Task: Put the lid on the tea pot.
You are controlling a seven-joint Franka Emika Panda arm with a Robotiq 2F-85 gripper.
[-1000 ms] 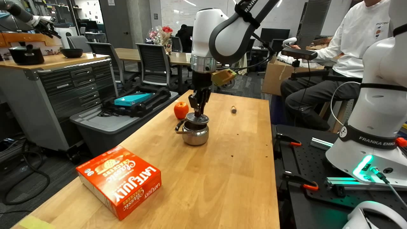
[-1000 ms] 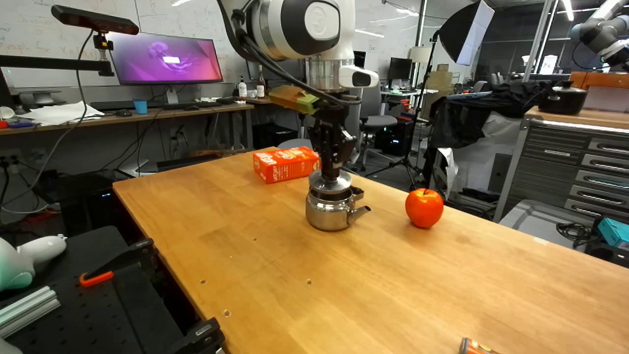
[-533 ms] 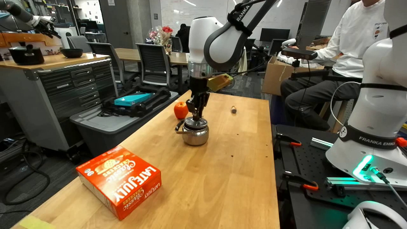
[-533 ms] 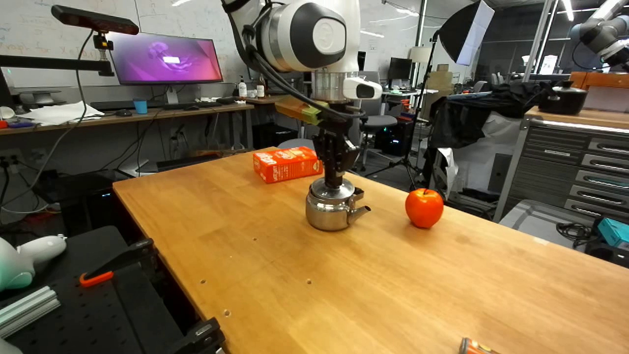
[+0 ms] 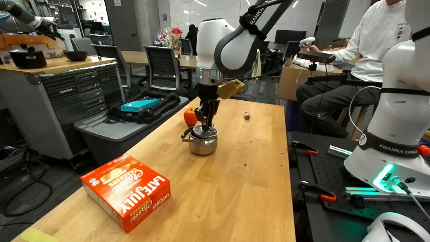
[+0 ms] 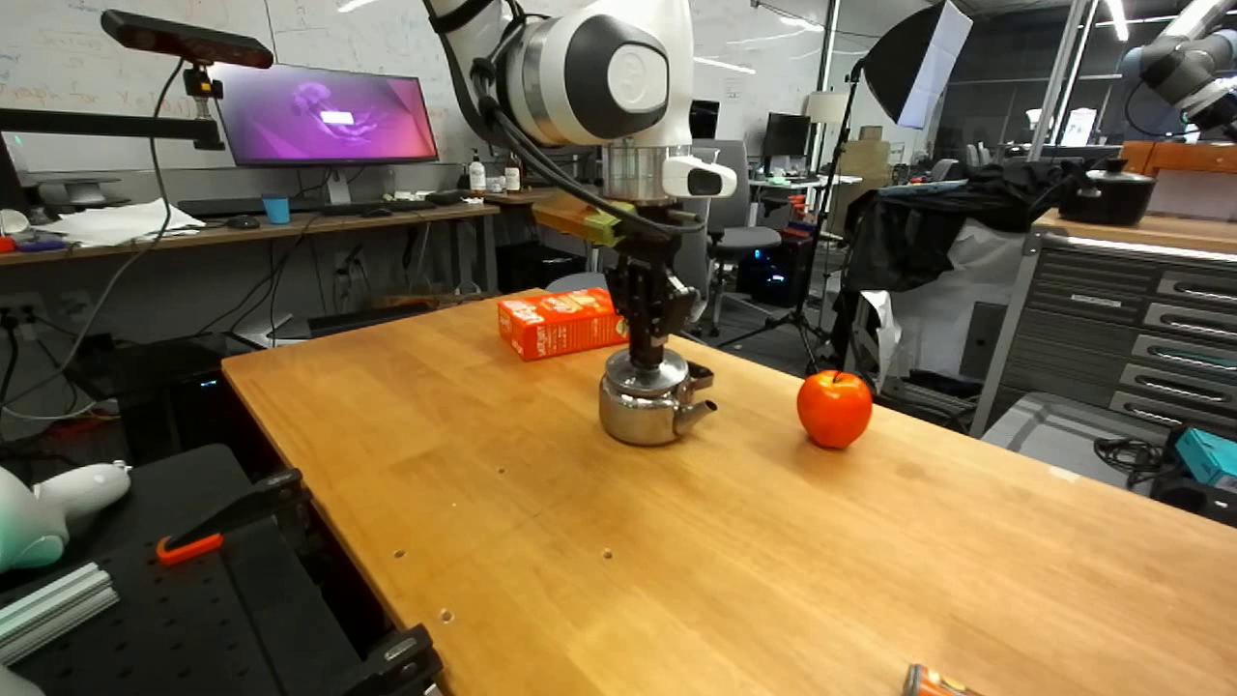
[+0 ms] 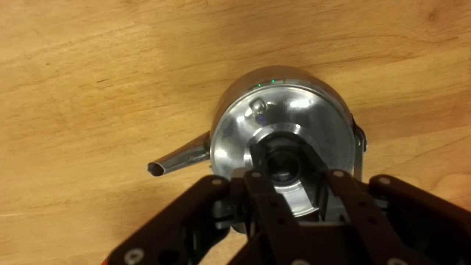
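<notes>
The steel tea pot stands upright on the wooden table, its spout and raised handle visible in an exterior view. The silver lid lies over the pot's mouth, also in an exterior view. I cannot tell if it sits fully flush. My gripper points straight down above the pot and is shut on the lid's dark knob, also in an exterior view. In the wrist view the fingers flank the knob; the lid covers most of the pot. The fingers hide part of the lid.
A red-orange apple stands near the pot on the spout side, also in an exterior view. An orange cracker box lies on the table, partly behind the gripper in an exterior view. A small cylinder lies farther off.
My gripper came down with the lid from just above the pot onto its mouth. In the last half second the pot, lid and gripper shifted slightly together, leftward in both exterior views.
</notes>
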